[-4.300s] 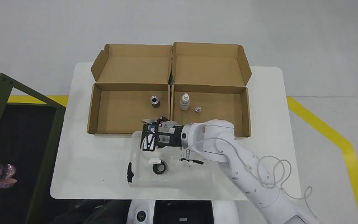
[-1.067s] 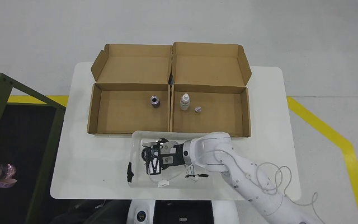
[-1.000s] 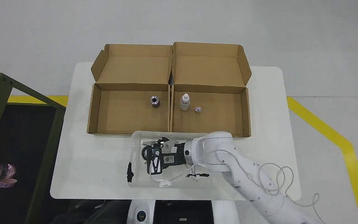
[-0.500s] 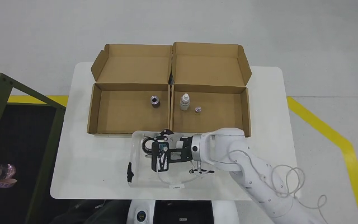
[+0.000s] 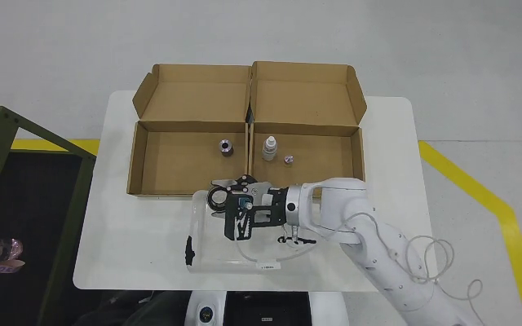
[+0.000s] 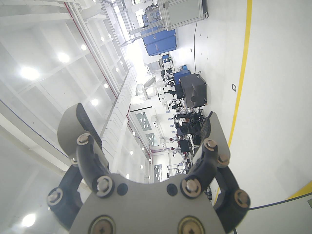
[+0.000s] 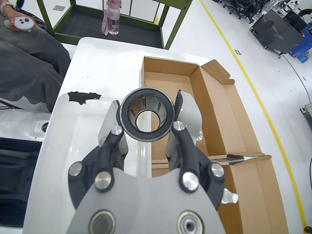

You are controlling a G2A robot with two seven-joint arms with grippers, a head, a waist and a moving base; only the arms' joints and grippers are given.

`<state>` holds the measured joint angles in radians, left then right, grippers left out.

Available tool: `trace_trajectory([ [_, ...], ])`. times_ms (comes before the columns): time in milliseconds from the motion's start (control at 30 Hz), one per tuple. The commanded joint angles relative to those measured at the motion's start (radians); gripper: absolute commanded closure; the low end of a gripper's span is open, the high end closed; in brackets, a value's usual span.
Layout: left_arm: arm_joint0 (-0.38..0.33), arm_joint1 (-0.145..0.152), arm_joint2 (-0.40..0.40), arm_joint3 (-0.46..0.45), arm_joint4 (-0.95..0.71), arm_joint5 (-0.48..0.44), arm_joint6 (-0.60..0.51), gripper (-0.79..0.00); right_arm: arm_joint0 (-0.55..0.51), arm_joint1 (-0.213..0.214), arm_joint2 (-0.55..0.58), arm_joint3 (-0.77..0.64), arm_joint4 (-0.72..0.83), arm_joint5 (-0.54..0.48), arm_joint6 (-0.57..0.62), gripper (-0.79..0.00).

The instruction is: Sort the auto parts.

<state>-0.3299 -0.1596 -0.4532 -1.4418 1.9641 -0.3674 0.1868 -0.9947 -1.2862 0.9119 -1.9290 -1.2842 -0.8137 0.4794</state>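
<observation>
Over the tray rim now: gripped bearing.

Two open boxes sit side by side across the far half of the worktop, their lids folded back toward the far edge. The left box holds one cylindrical part near its right wall. The right box holds a small bottle near its left wall, with a small knob just beside it on the right. A tray lies at the worktop's near edge, in front of both boxes. The right gripper holds a ring-shaped part above the tray's far left corner.
</observation>
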Motion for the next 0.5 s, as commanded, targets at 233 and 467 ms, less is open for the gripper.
trace_trajectory([
  [233, 0.000, 0.000, 0.000, 0.000, 0.000, 0.000, 0.000, -0.785, 0.072, -0.007, -0.006, 0.075, 0.020, 0.023, -0.022, 0.000],
  [467, 0.000, 0.000, 0.000, 0.000, 0.000, 0.000, 0.000, -0.785, 0.155, -0.024, -0.041, 0.195, 0.047, 0.043, -0.045, 0.000],
])
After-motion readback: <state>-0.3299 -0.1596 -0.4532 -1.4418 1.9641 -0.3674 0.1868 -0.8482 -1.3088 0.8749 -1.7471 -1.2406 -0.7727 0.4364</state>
